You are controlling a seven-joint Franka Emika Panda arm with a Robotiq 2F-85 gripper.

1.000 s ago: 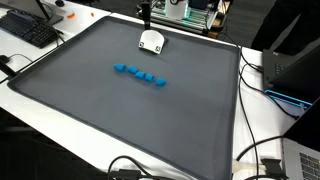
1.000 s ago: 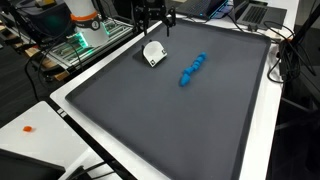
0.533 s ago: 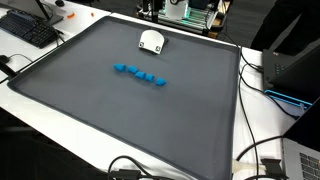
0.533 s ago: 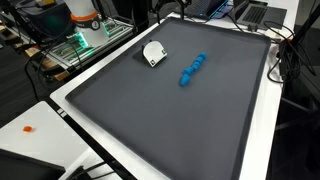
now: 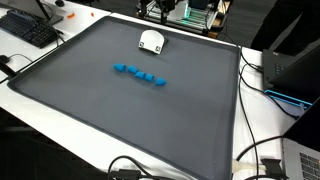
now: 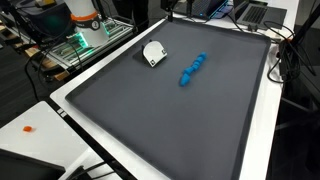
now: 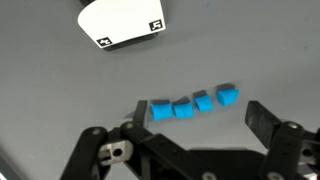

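Observation:
A row of several blue blocks (image 5: 139, 74) lies on the dark grey mat (image 5: 120, 110); it also shows in an exterior view (image 6: 192, 69) and in the wrist view (image 7: 194, 104). A white box-like object with black markers (image 5: 151, 41) sits near the mat's far edge, seen too in an exterior view (image 6: 153, 53) and in the wrist view (image 7: 123, 21). My gripper (image 7: 195, 118) is open and empty, high above the mat, looking down on the blocks. In both exterior views only its tip shows at the top edge (image 5: 160, 5) (image 6: 170, 6).
A keyboard (image 5: 30, 28) lies off the mat's corner. Cables (image 5: 262, 155) run along one side next to a laptop (image 5: 300, 158). A green-lit device (image 6: 85, 40) and an orange-white object (image 6: 80, 12) stand behind the mat. Another laptop (image 6: 252, 12) sits at the far corner.
The gripper has risen from just above the white object to the top edge of both exterior views. The blocks and white object have not moved.

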